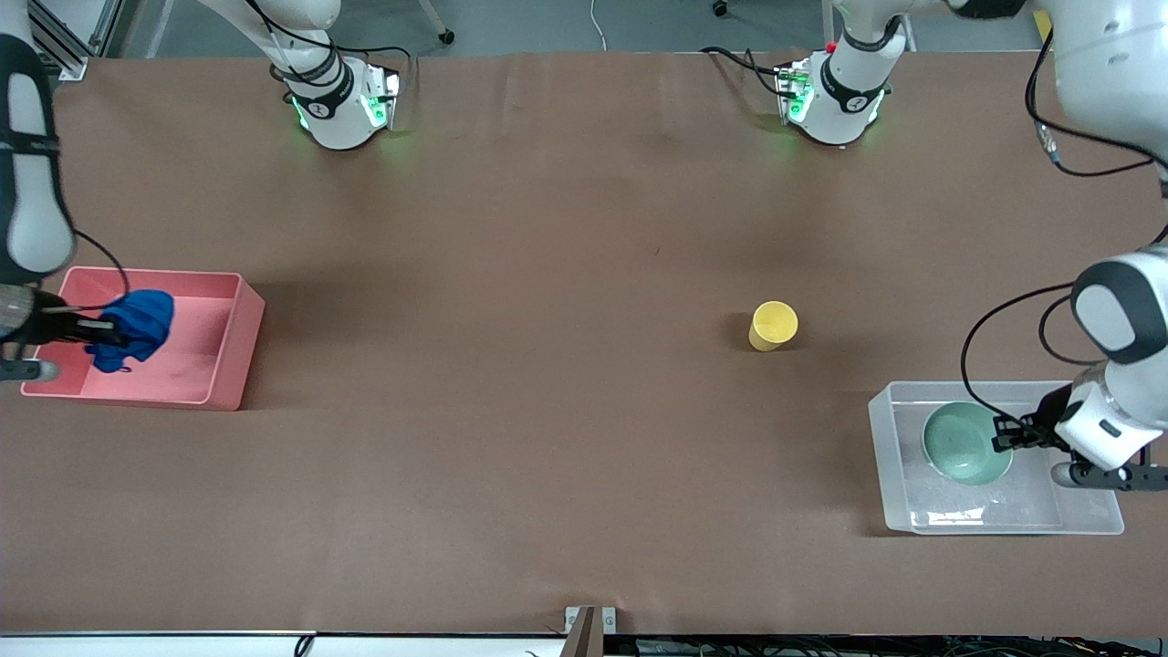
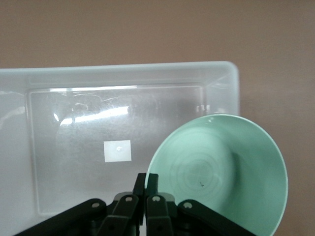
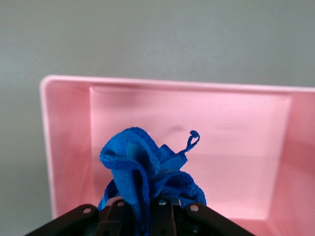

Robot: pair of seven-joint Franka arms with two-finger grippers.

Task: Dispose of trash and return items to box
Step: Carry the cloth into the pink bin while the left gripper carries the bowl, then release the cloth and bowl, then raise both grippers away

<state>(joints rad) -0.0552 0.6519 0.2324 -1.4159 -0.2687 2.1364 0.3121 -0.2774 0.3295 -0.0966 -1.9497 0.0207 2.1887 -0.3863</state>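
Two releases in hand at once, by the look of it. Left end effector (image 1: 1002, 435) clamped on the rim of the mint-green bowl (image 1: 965, 443), held over the clear box (image 1: 899, 493) at the left arm's end of the bench (image 1: 547, 411); in the left wrist view the bowl (image 2: 221, 172) overhangs the box wall (image 2: 231, 88), so best to shift it toward the white label (image 2: 117, 150) and lower before opening. Right end effector (image 1: 102, 333) shut on the blue wad (image 1: 137, 328) over the pink bin (image 1: 233, 351) at the right arm's end; already well inside the walls, so a plain opening should drop it, though a loose loop of the cloth (image 3: 193, 140) could snag on a finger, hence worth lifting clear slowly. Yellow cup (image 1: 773, 326) upright on open bench, at about 10 o'clock from the clear box in the front view and well apart from it, not yet returned. Nothing standing between cup and box; only the cables trailing off the left arm hang near that path.
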